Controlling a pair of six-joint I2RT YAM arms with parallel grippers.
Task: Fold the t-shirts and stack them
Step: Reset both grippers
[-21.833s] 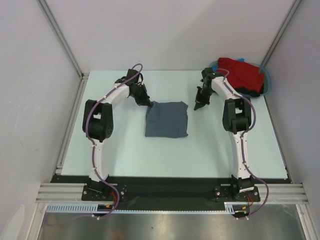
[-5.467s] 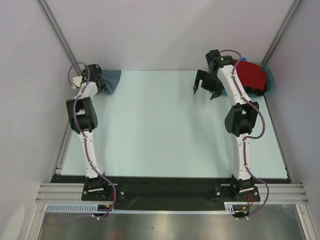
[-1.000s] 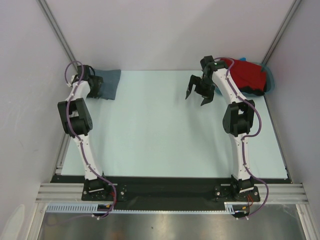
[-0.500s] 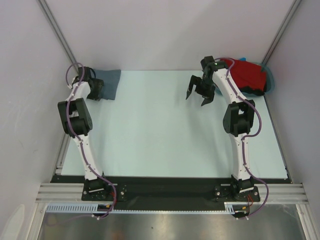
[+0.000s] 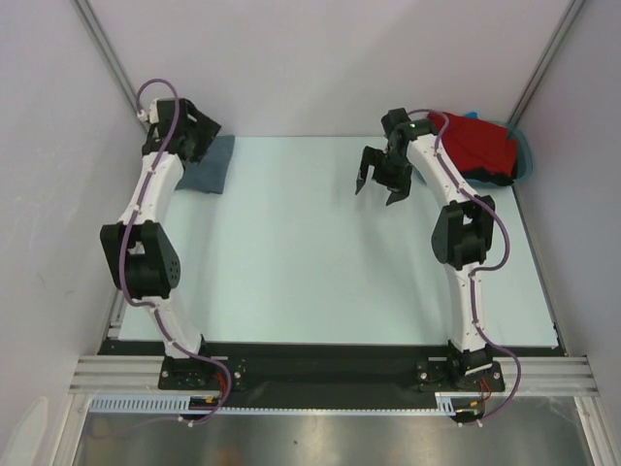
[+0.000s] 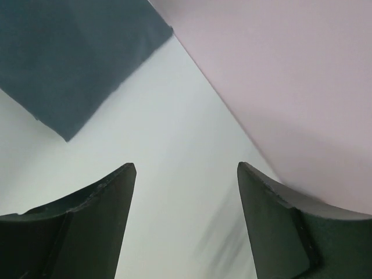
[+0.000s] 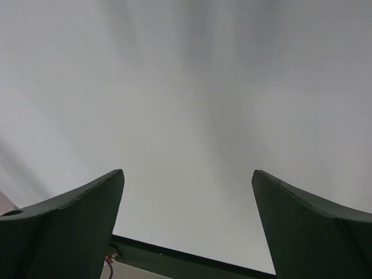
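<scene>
The slate-grey t-shirt point(image 5: 210, 167) lies folded flat in the far left corner of the table; the left wrist view shows it point(image 6: 70, 58) at its upper left. My left gripper point(image 5: 202, 133) hangs open above that shirt, lifted off it, with nothing between the fingers point(image 6: 186, 170). The red t-shirt point(image 5: 475, 144) sits bunched in the teal tub at the far right, with bits of blue point(image 5: 469, 116) and black cloth point(image 5: 497, 178) at its edges. My right gripper point(image 5: 376, 190) hangs open over bare table left of the tub, and in the right wrist view it point(image 7: 187, 174) is empty.
The teal tub point(image 5: 521, 155) stands in the far right corner. Pale walls close in the table at the back and both sides, with slanted metal posts point(image 5: 114, 68) at the corners. The left gripper is close to the left wall point(image 6: 279, 75).
My left arm has risen and swung up off the grey shirt, which stays folded in the corner. The right gripper has drifted slightly left, still open.
</scene>
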